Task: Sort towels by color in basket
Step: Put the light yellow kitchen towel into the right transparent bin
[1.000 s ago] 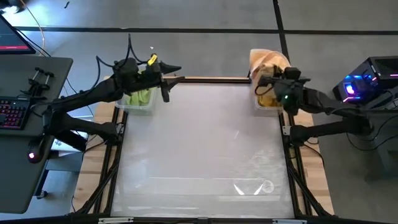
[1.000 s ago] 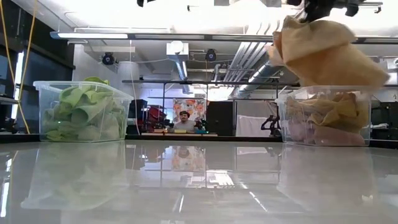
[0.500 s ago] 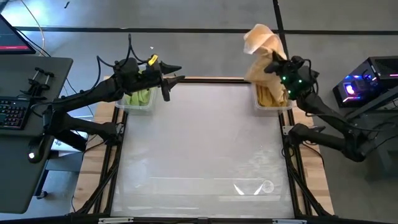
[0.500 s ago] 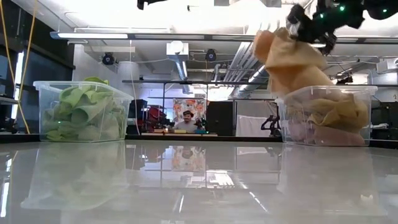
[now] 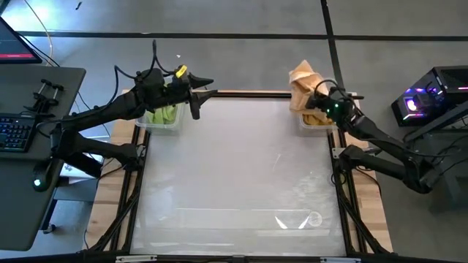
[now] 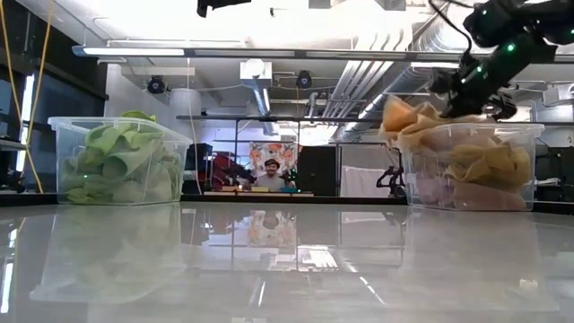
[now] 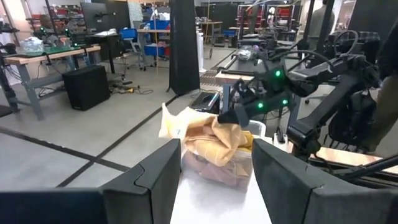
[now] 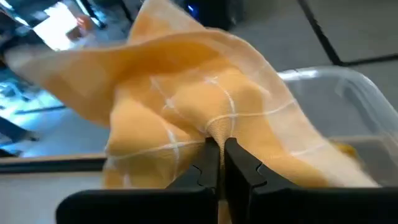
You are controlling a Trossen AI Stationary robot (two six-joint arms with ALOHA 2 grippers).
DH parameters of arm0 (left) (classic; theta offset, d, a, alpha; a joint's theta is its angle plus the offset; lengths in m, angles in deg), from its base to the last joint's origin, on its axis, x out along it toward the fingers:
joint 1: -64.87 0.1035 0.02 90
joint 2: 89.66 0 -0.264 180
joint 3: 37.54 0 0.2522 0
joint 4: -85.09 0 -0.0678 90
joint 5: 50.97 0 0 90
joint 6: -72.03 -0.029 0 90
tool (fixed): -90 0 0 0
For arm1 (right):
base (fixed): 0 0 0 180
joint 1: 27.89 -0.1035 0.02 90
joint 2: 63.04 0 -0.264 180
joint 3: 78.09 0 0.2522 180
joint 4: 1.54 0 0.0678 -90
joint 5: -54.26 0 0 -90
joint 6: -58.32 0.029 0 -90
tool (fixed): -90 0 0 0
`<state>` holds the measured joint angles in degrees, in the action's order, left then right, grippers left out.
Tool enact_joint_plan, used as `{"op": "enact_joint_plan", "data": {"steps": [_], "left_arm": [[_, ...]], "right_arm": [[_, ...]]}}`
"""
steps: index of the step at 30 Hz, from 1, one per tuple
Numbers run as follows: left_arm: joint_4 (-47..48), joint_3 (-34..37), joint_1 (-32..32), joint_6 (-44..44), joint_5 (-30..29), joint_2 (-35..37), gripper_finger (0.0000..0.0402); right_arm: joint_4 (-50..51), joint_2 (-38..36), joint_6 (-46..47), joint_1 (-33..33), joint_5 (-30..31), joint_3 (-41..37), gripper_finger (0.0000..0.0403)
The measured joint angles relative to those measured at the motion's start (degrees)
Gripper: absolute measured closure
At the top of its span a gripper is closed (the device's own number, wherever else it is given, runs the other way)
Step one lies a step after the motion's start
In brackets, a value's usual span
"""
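An orange-tan towel (image 5: 302, 79) sits bunched over the left rim of the right clear basket (image 5: 330, 124) at the table's far right; that basket also holds yellow and pinkish towels (image 6: 475, 170). My right gripper (image 8: 221, 163) is shut on the orange-tan towel (image 8: 186, 106) above the basket. The left clear basket (image 6: 117, 161) at the far left holds green towels (image 5: 164, 114). My left gripper (image 7: 214, 163) hovers open above that basket, touching nothing. My right gripper pinches a gathered fold of the orange-tan towel (image 8: 219, 129) between its two fingers, several layers bunched there. The fingers slant down toward the table's far left. The towel slumps on the basket's far-left rim (image 6: 399, 121) and spills over it.
The white table top (image 5: 234, 168) between the baskets is bare apart from a small shiny object (image 5: 313, 218) near the near edge. A desk with keyboard (image 5: 14, 131) stands left of the table. A person (image 6: 266, 170) shows far behind in the room.
My right gripper, shut on the orange-tan towel, came down over the right basket. The towel, lifted and hanging a second ago, now slumps on the basket's left rim.
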<state>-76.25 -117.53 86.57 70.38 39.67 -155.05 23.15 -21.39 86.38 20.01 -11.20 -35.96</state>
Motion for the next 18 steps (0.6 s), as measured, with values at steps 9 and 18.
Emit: {"op": "enact_joint_plan", "data": {"steps": [9, 18], "left_arm": [[-0.02, 0.0, 0.02, -0.02, 0.0, 0.0, 0.0216], [-0.02, 0.0, 0.02, -0.04, 0.0, 0.0, 0.0216]], "right_arm": [[12.66, 0.63, 0.02, -0.02, 1.94, -1.97, 0.0402], [19.61, 0.63, -0.44, 0.08, 3.33, -1.88, 0.0394]]}}
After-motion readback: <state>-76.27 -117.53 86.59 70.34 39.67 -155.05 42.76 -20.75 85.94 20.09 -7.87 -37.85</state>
